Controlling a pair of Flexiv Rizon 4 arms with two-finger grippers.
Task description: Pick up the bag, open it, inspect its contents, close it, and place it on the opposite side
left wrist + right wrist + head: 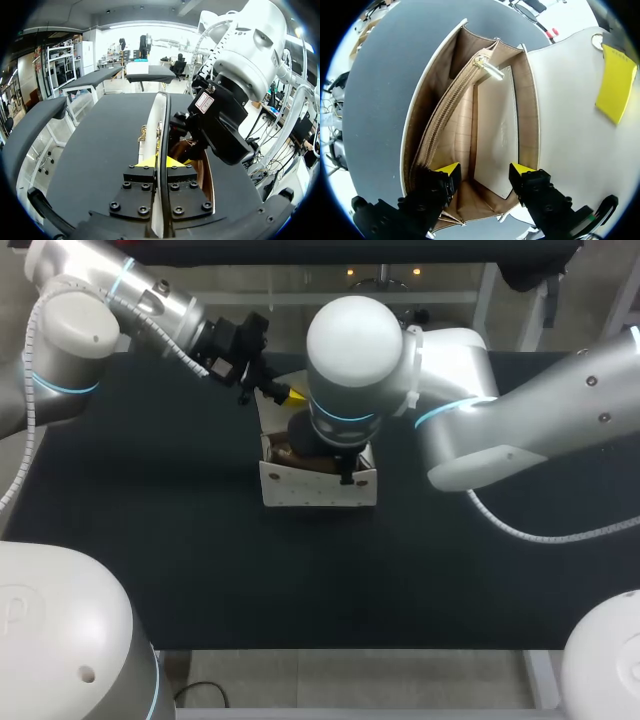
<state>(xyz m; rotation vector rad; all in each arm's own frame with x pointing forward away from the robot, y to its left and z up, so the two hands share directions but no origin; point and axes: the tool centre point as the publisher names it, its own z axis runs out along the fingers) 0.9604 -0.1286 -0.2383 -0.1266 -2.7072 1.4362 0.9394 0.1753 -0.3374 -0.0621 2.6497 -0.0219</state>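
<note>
A white bag (pixel 318 488) stands upright in the middle of the black table, its mouth open. My left gripper (pixel 290 395) is behind it, shut on the raised flap (pixel 161 115), whose edge runs between the yellow tips (pixel 161 161). My right gripper (pixel 485 171) hangs open just over the mouth, one finger on either side of the middle compartment. Inside I see a tan lining (pixel 435 100), a zipped divider (pixel 451 105) and a white inner panel (pixel 495 130). In the head view my right wrist (pixel 350 360) hides most of the bag's opening.
The black tabletop (pixel 150 540) stretches out on both sides of the bag and toward the front edge (pixel 340 648). My right arm (pixel 520 430) reaches high above the right half of the table.
</note>
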